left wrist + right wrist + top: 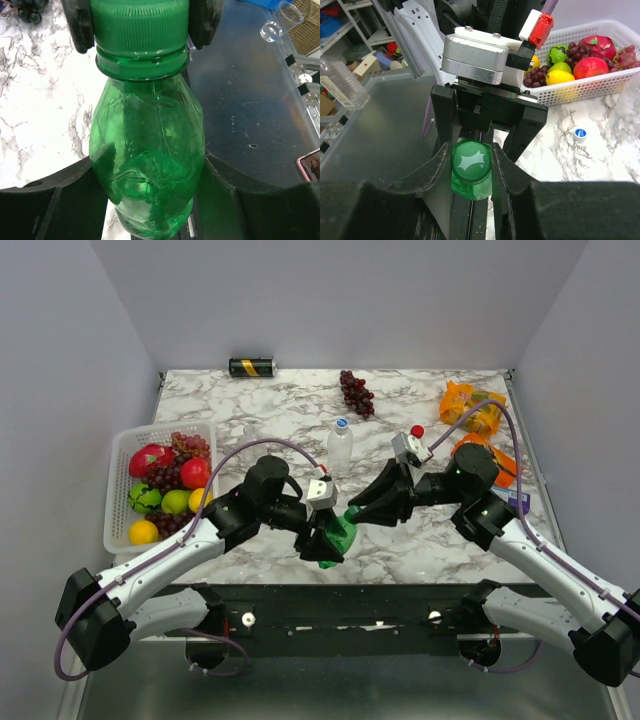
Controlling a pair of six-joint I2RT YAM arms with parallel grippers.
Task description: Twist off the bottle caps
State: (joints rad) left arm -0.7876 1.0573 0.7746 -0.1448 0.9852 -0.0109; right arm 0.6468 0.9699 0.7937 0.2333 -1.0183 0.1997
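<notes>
While the left gripper pinches the green bottle by its belly – held lengthwise over the table's near edge – the right gripper is clamped on its cap.
Unscrewing looks just begun, with the cap seated on its ring. Next, the right wrist should probably turn about the bottle's axis while the left holds firm (a slack squeeze would let it spin). No writing is legible – only a pale starburst on the cap.
</notes>
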